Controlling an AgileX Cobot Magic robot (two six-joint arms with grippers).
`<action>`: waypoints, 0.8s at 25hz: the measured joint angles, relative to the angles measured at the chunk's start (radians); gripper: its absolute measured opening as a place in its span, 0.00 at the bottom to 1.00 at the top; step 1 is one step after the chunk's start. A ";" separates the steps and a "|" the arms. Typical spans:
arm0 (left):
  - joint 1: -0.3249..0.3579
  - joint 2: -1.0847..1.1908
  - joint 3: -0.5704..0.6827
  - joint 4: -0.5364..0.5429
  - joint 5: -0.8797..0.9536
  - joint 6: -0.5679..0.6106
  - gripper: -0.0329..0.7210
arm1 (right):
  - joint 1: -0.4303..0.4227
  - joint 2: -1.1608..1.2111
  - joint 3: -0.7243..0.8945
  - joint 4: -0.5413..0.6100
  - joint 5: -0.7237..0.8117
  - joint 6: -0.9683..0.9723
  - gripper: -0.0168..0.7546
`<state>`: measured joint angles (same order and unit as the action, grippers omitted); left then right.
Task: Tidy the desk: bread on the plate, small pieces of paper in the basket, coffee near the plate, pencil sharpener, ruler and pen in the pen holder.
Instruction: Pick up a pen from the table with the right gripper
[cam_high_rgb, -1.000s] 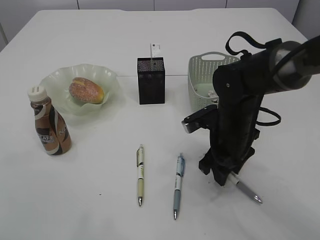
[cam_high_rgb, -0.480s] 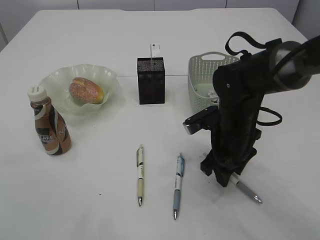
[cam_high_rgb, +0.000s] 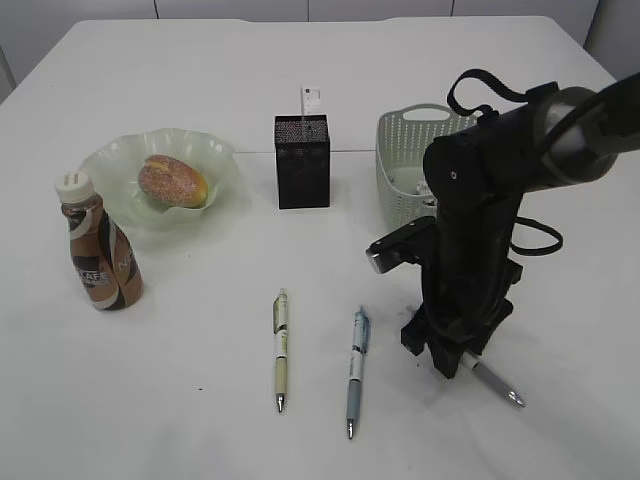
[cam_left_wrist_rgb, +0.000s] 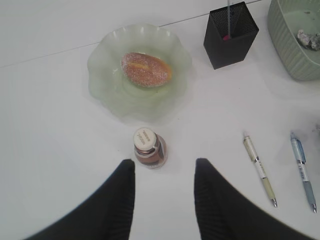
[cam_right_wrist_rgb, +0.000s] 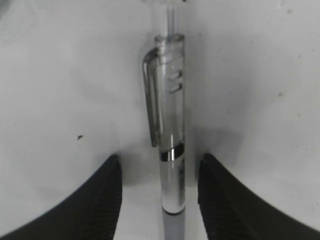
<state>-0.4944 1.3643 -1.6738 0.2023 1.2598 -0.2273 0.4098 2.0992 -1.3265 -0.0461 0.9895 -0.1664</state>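
My right hand (cam_right_wrist_rgb: 159, 200) is reaching down to the table (cam_high_rgb: 180, 420), fingers (cam_right_wrist_rgb: 100, 200) spread either side of a clear pen (cam_right_wrist_rgb: 169, 145), not yet clenched. Two more pens (cam_high_rgb: 281, 350) are lying to its left, the pen holder (cam_high_rgb: 301, 160) farther back.

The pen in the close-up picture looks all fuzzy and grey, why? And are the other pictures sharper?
In the right wrist view the clear pen lies very close to the camera, so it looks soft, with grey shadows beside the right gripper fingers. The exterior view is sharper, with faint shadows under the two other pens. The left wrist view is clear on the bread, but the left gripper fingers are blurry.
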 joint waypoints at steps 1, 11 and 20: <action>0.000 0.000 0.000 0.000 0.000 0.000 0.43 | 0.000 0.000 0.000 0.000 0.000 0.000 0.50; 0.000 0.000 0.000 0.000 0.000 0.000 0.43 | 0.002 0.002 -0.002 0.013 0.012 0.015 0.11; 0.000 0.000 0.000 0.001 0.000 0.000 0.43 | 0.002 0.014 -0.033 0.014 0.139 0.116 0.10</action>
<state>-0.4944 1.3643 -1.6738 0.2030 1.2598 -0.2273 0.4118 2.1130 -1.3593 -0.0324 1.1286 -0.0508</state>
